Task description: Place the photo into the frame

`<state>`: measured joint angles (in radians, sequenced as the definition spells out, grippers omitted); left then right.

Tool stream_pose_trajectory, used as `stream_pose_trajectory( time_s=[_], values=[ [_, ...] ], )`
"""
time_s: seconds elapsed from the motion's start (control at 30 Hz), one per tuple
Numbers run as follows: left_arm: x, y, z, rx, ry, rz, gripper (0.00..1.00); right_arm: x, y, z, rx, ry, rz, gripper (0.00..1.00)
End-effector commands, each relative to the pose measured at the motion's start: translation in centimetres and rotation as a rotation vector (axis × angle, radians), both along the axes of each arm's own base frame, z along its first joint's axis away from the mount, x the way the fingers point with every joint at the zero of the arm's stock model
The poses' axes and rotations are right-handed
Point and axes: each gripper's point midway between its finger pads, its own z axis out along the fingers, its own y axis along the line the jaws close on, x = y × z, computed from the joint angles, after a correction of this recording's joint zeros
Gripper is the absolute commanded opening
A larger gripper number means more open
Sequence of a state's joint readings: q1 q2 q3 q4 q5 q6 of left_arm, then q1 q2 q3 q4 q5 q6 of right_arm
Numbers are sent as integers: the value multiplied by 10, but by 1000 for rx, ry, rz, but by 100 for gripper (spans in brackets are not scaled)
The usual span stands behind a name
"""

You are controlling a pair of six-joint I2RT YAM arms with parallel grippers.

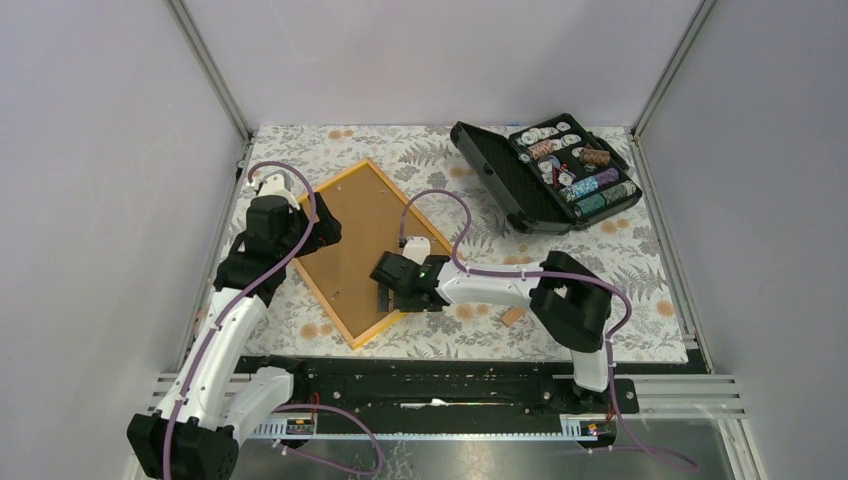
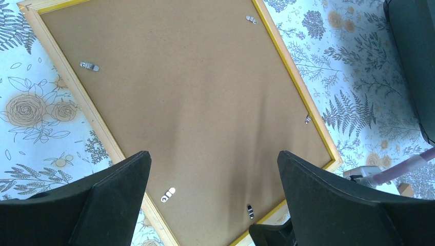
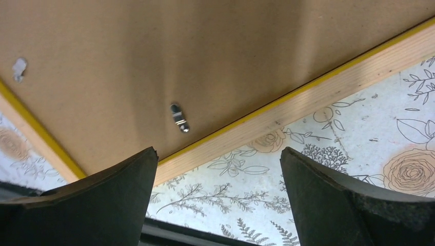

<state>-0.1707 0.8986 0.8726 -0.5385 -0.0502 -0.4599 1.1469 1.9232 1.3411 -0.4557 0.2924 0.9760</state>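
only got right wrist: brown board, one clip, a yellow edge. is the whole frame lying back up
Observer: Yes. The frame lies flat, back up, skewed, left of centre in the top view.
Operator: wheres the left gripper
Observer: The left gripper hangs open over the board, holding nothing.
Operator: anything else out there
Observer: Only an open black case at far right and a small wooden block; no photo shows in any view.

Bright, even light; soft shadows, near pincer fingers slightly blurred.
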Motion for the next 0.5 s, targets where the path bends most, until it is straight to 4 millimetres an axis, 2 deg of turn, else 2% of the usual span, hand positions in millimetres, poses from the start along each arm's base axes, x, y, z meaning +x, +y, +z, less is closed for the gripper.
stream_pose_trajectory(
  time_s=[0.0,0.17,0.43,0.47],
  values=[
    [3,2,14,23,-45,7,98,15,-3,0,-48,-77,-94,95],
    [2,1,13,28,-40,5,99,27,-5,-8,-107,-125,-104,92],
    [2,0,11,28,-34,5,98,31,-1,-22,-155,-118,-103,92],
    [2,0,11,27,-35,4,99,29,-2,-25,-163,-111,-97,88]
  ],
)
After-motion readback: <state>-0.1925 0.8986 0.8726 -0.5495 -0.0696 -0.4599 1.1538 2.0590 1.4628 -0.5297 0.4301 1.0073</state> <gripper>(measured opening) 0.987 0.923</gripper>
